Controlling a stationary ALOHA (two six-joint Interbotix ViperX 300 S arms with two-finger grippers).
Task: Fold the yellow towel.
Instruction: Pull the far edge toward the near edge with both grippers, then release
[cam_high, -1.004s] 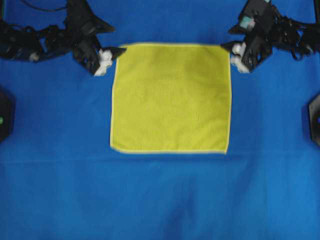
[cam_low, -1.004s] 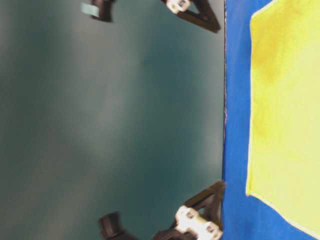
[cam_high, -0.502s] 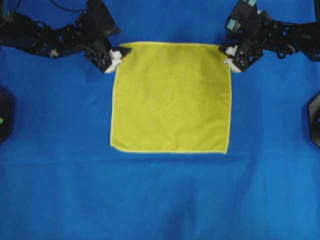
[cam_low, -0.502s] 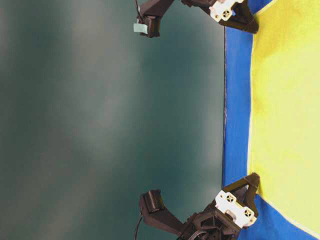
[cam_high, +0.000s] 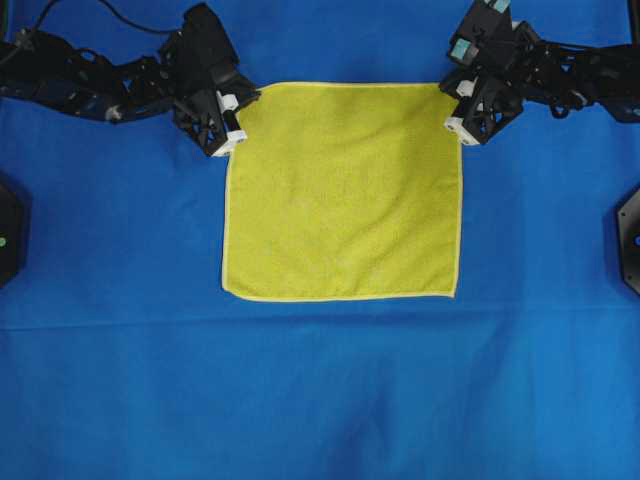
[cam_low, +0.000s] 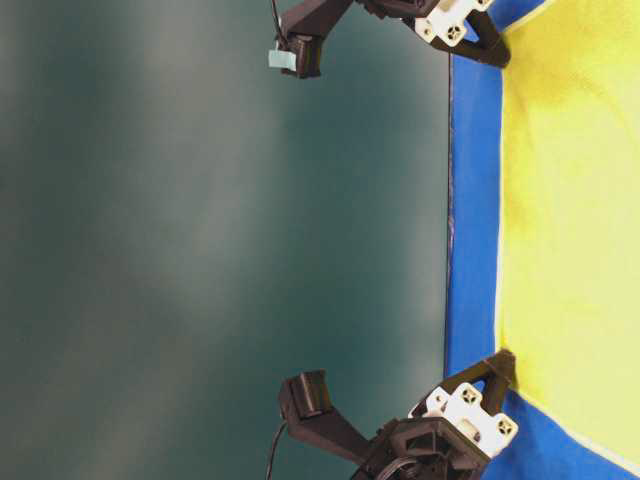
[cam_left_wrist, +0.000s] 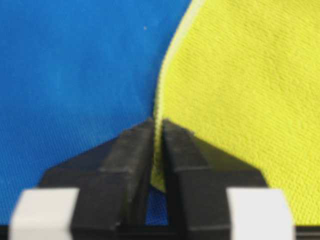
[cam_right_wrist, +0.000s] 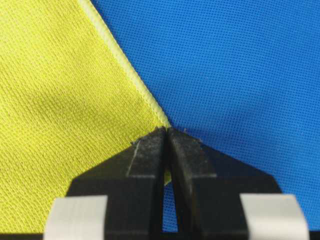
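Blue cloth (cam_high: 320, 400) covers the whole counter on my overhead feed, and the yellow towel (cam_high: 342, 190) lies spread flat on it, slightly above the middle of the frame, its pale hem (cam_high: 340, 297) running all the way round. I see my left end effector (cam_high: 232, 120) at the towel's upper left corner and my right end effector (cam_high: 458, 108) at its upper right corner, each arm reaching in from its own upper side of the frame.

On the left wrist feed, the two black fingers (cam_left_wrist: 127, 160) are pinched together with the towel's edge caught between them; the yellow cloth (cam_left_wrist: 240, 90) rises from the grip into the upper right of the frame. On the right wrist feed, the fingers (cam_right_wrist: 145, 160) are likewise closed on the hemmed corner, with the towel (cam_right_wrist: 60, 100) filling the left of the frame and blue cloth on the right.

From my table-level feed, which is turned sideways, I see both end effectors (cam_low: 497, 368) (cam_low: 492, 45) meeting the towel's (cam_low: 570, 220) near edge against a dark green backdrop (cam_low: 200, 240).
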